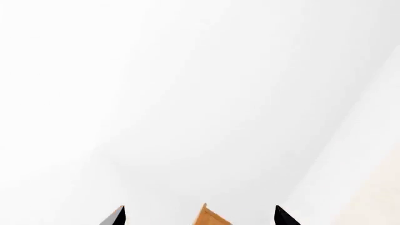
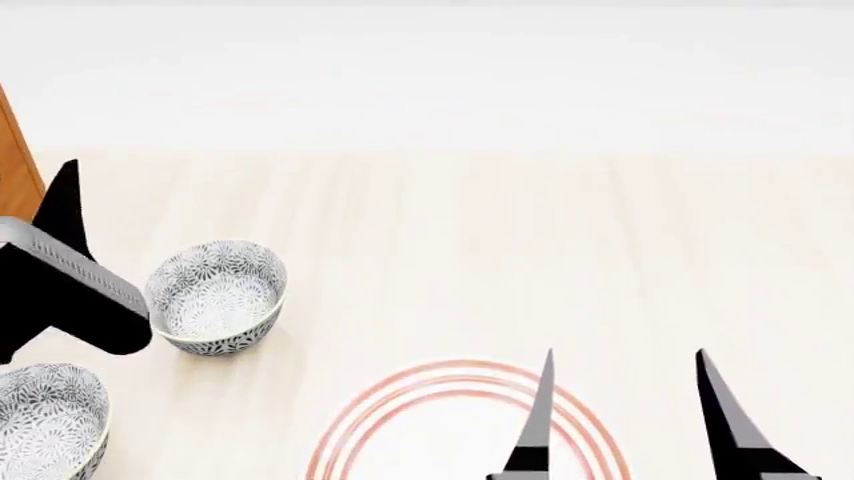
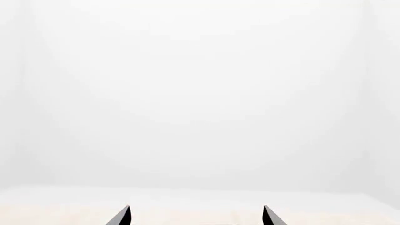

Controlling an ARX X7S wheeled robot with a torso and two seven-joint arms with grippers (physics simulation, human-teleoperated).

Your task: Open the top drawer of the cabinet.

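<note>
Only a narrow orange-brown strip of the cabinet point(image 2: 14, 165) shows at the far left edge of the head view. The top drawer and its handle are out of view. My left gripper point(image 1: 201, 216) is open, and a corner of the cabinet's wood point(image 1: 211, 218) shows between its fingertips in the left wrist view. In the head view one of its black fingers point(image 2: 64, 205) points up just beside the cabinet strip. My right gripper point(image 2: 625, 400) is open near the front right, with nothing between its fingertips point(image 3: 122, 216).
A patterned grey bowl point(image 2: 216, 295) stands right next to my left arm. A second bowl point(image 2: 47, 420) sits at the front left. A white plate with red rings point(image 2: 427, 430) lies under my right gripper on the light wooden surface point(image 2: 534, 230).
</note>
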